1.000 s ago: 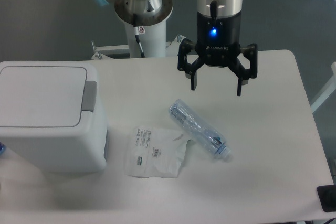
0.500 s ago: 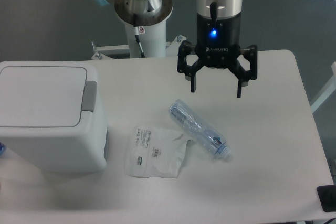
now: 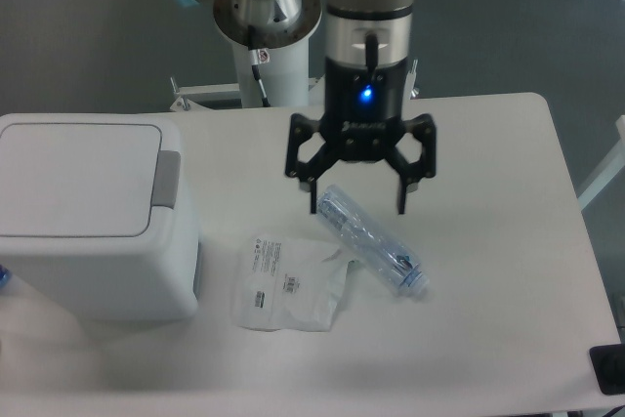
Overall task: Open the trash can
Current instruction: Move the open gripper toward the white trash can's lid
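Sitting at the table's left edge, the bin [image 3: 93, 217] has its lid flat and shut, the grey latch [image 3: 168, 179] on its right side, well left of my gripper [image 3: 356, 200]. I see the fingers [image 3: 311, 197] spread wide and holding nothing, above the upper end of a clear bottle [image 3: 372, 241] beside a white packet [image 3: 291, 283].

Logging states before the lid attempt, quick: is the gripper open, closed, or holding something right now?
Gripper: open, fingers spread wide, holding nothing; it hangs above the clear plastic bottle, away from the large white plastic trash can.
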Motion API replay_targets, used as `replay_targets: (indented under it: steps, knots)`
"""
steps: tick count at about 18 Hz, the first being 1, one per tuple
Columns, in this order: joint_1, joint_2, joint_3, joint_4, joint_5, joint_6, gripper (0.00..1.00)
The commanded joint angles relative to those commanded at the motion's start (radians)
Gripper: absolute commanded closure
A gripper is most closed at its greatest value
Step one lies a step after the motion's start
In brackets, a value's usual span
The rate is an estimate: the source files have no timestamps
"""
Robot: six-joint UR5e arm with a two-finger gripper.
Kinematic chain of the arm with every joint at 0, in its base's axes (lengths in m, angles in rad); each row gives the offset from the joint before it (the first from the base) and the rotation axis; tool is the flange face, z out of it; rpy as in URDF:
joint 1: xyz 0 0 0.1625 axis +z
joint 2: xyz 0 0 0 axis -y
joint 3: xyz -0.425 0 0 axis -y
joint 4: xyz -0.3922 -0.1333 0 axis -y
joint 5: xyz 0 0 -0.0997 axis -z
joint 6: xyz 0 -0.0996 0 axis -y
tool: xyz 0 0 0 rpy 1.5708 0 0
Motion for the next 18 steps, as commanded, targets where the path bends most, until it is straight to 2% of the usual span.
replay_targets:
  steps: [5,12,18]
  knots:
    - [-0.037,0.04,-0.072,-0.002,-0.054,-0.077,0.0]
    - [-0.046,0.138,-0.198,0.0,-0.092,-0.066,0.0]
    - [-0.051,0.152,-0.213,0.0,-0.115,-0.074,0.0]
